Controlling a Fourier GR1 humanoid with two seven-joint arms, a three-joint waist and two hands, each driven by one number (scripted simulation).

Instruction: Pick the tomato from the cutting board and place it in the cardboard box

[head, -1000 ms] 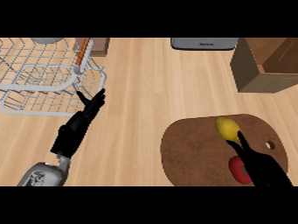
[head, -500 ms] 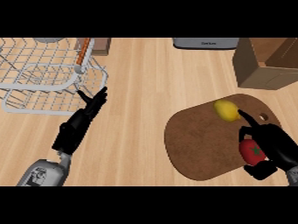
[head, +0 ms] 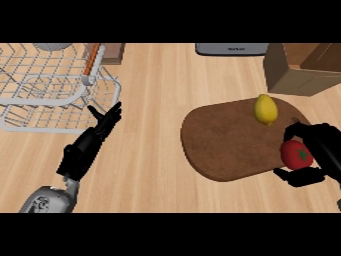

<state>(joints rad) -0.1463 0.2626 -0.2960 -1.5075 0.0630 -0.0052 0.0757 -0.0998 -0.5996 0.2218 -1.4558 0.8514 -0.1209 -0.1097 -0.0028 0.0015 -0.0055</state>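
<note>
One tomato (head: 296, 153) (in the right hand (head: 326, 156)), one lemon (head: 265, 109), one cutting board (head: 228, 145).

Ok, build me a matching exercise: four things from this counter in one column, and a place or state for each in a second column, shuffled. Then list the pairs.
Things:
1. tomato
2. lemon
3. cardboard box
4. left robot hand

Places or states:
A. open, resting beside the wire dish rack
B. at the counter's far right, beyond the cutting board
C. enclosed by the right robot hand
D. lying free on the cutting board

Pairs: 1-C, 2-D, 3-B, 4-A
</note>
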